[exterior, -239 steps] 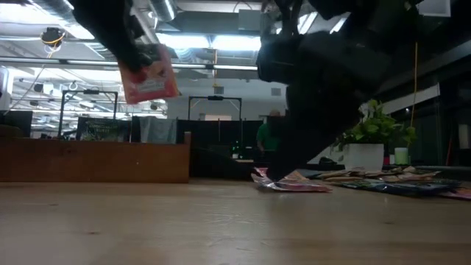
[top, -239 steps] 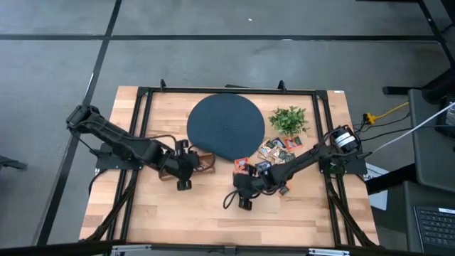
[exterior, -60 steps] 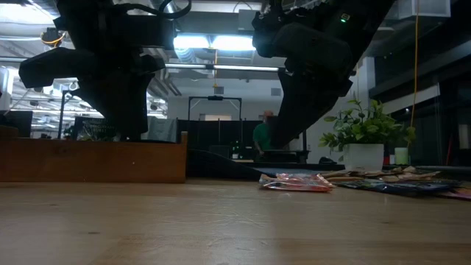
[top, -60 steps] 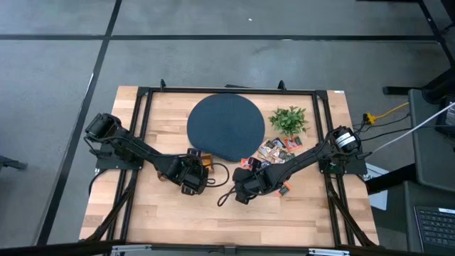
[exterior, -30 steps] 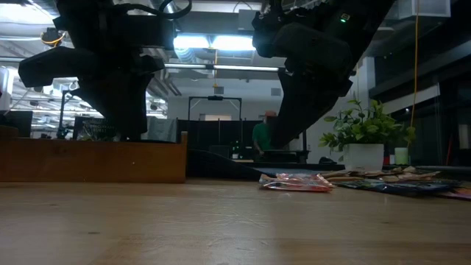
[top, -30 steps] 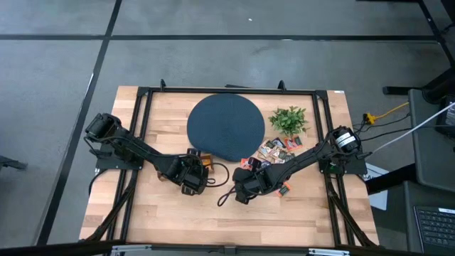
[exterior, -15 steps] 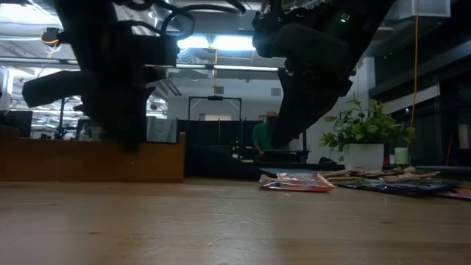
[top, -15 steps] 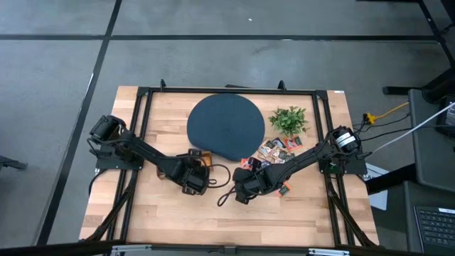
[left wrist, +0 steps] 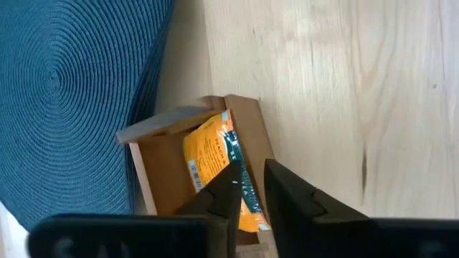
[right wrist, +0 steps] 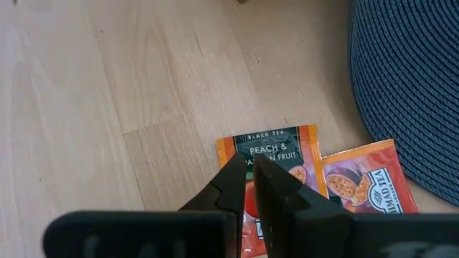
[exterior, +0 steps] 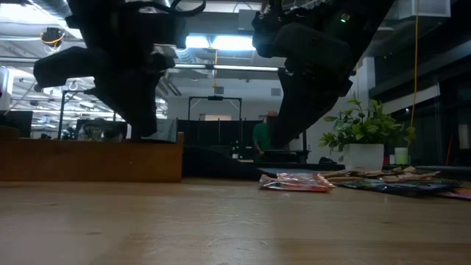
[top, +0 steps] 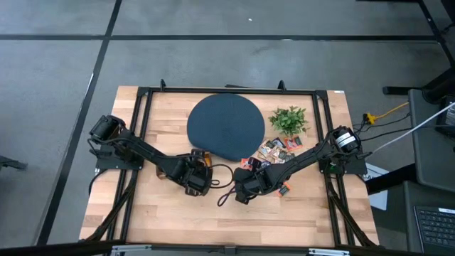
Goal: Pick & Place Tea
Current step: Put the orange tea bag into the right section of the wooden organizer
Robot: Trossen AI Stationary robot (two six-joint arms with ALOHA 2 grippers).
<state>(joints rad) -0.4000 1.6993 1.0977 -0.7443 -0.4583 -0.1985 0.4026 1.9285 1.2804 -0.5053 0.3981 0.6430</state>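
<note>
Now, your readout:
Left end effector (left wrist: 247, 188): hovering over the wooden box (left wrist: 183, 175) holding an orange tea sachet (left wrist: 215, 161); fingers nearly together, gripping nothing visible.
Right end effector (right wrist: 247, 175): clenched, empty, hanging above the peach tea sachet (right wrist: 276, 154).
Sachets (top: 274, 151): lying beside the round woven mat (top: 225, 126).
Handling: probably light, flimsy, slippery; pinch an edge.
Worktop (top: 170, 206): smooth pale wood.
Room: workshop stretching behind.

You have tea sachets (top: 274, 151) scattered flat on the counter; one orange sachet (left wrist: 215, 168) lies in the wooden box (left wrist: 154, 172).
</note>
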